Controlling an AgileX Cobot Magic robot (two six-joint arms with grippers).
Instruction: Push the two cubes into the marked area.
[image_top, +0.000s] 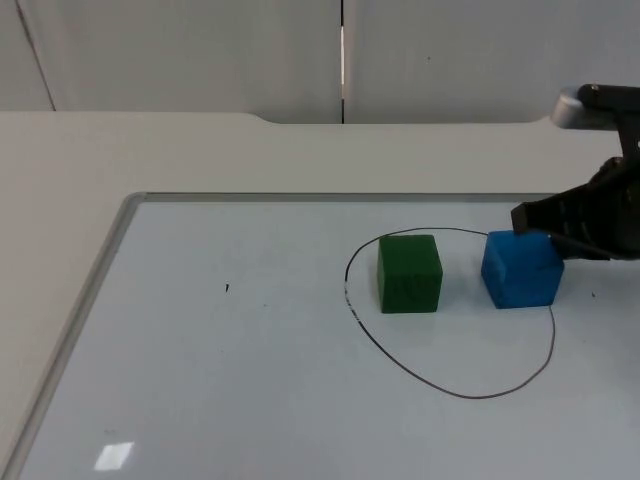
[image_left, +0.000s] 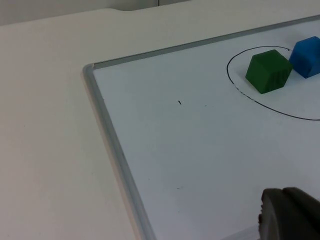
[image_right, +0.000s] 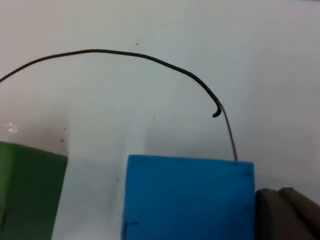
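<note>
Currently the right gripper (image_top: 527, 222) is low over the whiteboard (image_top: 250, 400), reaching in from the right edge of the top view, pointing steeply down. Its black tip touches the far right upper corner of the blue cube (image_top: 521, 269). Its fingers are pressed together; they overlap into one dark mass. In the right wrist view a fingertip (image_right: 285, 215) sits just beside the blue cube (image_right: 187, 197), touching its side.

Blue cube: sits on the right part of the drawn loop (image_top: 440, 385), mostly inside it, with the line passing under or just beside its right edge. Upright, flat on the board.

Green cube (image_top: 410, 273): inside the loop, near its far left part, upright. A narrow gap separates it from the blue cube; they are apart, side by side. The right wrist view shows the same gap, green cube (image_right: 27, 192) beside blue.

Left gripper: a fingertip (image_left: 290, 215) shows in the left wrist view, at its lower right corner, well apart from both cubes. Its fingers are shut. This arm waits.

Left wrist view also shows the green cube (image_left: 268, 71) and blue cube (image_left: 309, 56) near the far right of the whiteboard (image_left: 200, 165), inside the loop (image_left: 280, 111).
</note>
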